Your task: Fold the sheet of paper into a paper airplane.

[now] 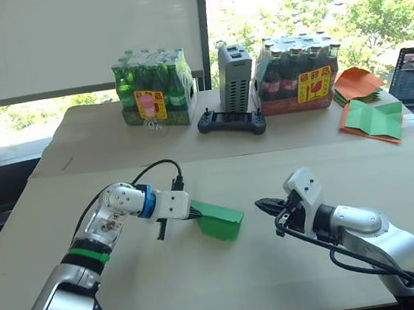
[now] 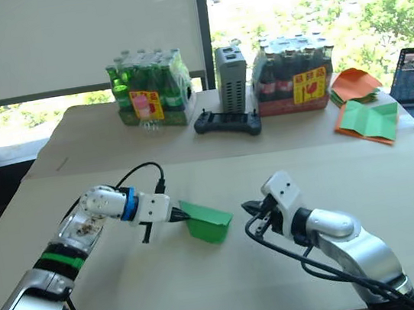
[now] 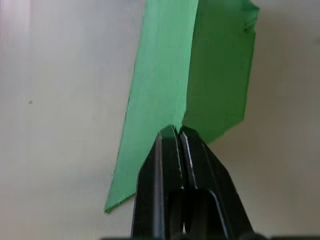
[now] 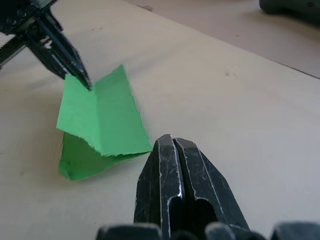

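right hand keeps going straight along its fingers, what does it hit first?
Most likely the green paper, held folded by the left hand. The right hand, shut and free, points at its near edge; depth is unclear, so it may skim the table first.

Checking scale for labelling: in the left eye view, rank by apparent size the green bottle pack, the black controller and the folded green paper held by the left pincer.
1. Green bottle pack
2. Black controller
3. Folded green paper, though it sits nearer the camera, so its true rank is unsure.

2 silver arms, black cables, black claws; left arm [image 1: 90, 252] green-banded, blue-ringed.
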Available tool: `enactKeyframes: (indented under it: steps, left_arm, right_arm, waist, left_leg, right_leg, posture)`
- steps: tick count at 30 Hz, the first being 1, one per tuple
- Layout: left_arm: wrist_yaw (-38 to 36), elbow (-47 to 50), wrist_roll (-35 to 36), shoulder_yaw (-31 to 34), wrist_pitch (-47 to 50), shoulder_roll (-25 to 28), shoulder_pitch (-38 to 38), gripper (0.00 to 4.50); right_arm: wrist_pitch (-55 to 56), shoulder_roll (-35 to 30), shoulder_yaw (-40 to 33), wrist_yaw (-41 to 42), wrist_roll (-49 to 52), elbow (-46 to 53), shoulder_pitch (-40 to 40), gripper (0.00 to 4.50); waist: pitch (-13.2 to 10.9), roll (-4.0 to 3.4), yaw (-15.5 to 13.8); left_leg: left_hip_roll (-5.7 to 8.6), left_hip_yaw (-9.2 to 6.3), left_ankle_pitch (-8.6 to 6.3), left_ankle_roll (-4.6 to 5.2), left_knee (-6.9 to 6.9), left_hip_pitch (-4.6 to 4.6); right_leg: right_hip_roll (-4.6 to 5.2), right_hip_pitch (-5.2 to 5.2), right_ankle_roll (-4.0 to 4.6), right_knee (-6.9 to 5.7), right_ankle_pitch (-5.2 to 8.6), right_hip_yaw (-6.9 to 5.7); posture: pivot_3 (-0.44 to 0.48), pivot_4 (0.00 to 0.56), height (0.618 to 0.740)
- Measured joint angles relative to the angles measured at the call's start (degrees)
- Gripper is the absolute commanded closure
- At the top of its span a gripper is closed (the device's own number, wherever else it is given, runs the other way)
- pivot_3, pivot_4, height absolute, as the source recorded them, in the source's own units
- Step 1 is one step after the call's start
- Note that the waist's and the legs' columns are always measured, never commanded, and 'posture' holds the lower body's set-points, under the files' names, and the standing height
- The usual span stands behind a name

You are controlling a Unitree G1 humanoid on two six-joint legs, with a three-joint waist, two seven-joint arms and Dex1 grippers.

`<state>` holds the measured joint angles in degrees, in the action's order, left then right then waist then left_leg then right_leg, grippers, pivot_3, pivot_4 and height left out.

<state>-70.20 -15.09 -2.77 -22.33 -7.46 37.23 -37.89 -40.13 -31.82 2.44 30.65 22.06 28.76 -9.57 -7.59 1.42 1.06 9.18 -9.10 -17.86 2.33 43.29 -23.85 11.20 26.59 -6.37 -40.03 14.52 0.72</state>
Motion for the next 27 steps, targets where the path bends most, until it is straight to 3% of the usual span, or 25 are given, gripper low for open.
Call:
enactKeyframes:
  steps: [2, 5, 8, 11, 18, 22, 27]
  left_arm:
    - [2.3, 8.9, -1.5, 0.0, 11.0, -0.5, 3.9, 4.45]
    - [5.1, 17.0, -1.9, 0.4, 23.1, -1.3, 6.9, 3.6]
    - [6.7, 21.7, -1.8, 0.8, 29.4, -1.6, 8.6, 2.6]
    - [8.2, 24.4, -0.7, 2.2, 34.5, -1.7, 9.4, 1.63]
    - [8.6, 29.1, 8.5, 12.6, 41.7, 0.3, 11.7, 1.62]
    - [7.8, 30.4, 14.1, 19.5, 43.2, 4.1, 18.5, 1.62]
    - [10.8, 30.2, 16.8, 25.0, 44.6, 5.1, 23.0, 1.62]
  right_arm:
    - [0.9, -0.2, 0.0, 0.4, -0.9, -0.9, 0.0, 4.5]
    - [2.8, -0.8, 1.3, 1.9, -1.9, -1.9, -0.1, 4.5]
    - [4.2, -1.0, 1.8, 3.6, -2.8, -2.4, -0.2, 4.5]
    - [7.0, -1.1, 2.1, 6.0, -2.8, -3.0, -0.4, 3.61]
    - [16.6, -4.6, 6.6, 13.5, -6.5, -3.2, -0.6, 1.23]
    - [25.1, -3.1, 13.6, 14.3, -14.3, -5.6, -3.3, 1.23]
    - [32.3, -1.3, 18.9, 12.8, -22.8, -10.5, -5.1, 1.23]
  waist:
    - [0.0, 0.0, 0.0]
    - [0.0, 0.0, -0.3]
    - [0.0, 0.0, -0.4]
    - [0.0, 0.0, -0.4]
    - [0.0, -0.01, -0.3]
    - [0.0, -0.02, 0.3]
    - [0.0, -0.04, -1.0]
  left_leg:
    - [-0.01, 0.02, 0.03, -0.05, 0.0, 0.0]
    - [-0.01, 0.03, 0.07, -0.13, 0.0, 0.05]
    - [-0.01, 0.03, 0.1, -0.18, 0.0, 0.07]
    - [-0.02, 0.03, 0.11, -0.19, 0.0, 0.07]
    - [-0.03, 0.05, 0.11, -0.2, -0.02, 0.06]
    - [-0.09, 0.12, 0.12, -0.24, -0.08, 0.13]
    - [0.0, 0.11, 0.13, -0.25, -0.05, 0.1]
  right_leg:
    - [-0.03, 0.02, 0.0, 0.03, 0.0, 0.0]
    - [-0.03, 0.01, 0.02, 0.19, 0.01, 0.02]
    - [-0.03, 0.01, 0.03, 0.15, 0.02, 0.04]
    - [-0.03, 0.02, 0.04, 0.15, 0.02, 0.05]
    - [-0.03, 0.07, 0.05, 0.16, 0.02, 0.05]
    - [-0.08, 0.15, 0.14, 0.06, 0.06, 0.11]
    - [-0.01, 0.19, 0.14, 0.02, 0.07, 0.09]
  posture:
    - [0.0, 0.15, 0.675]
    - [0.0, 0.15, 0.675]
    - [0.0, 0.15, 0.675]
    - [0.0, 0.15, 0.675]
    - [0.0, 0.15, 0.675]
    - [0.0, 0.15, 0.675]
    - [0.0, 0.15, 0.675]
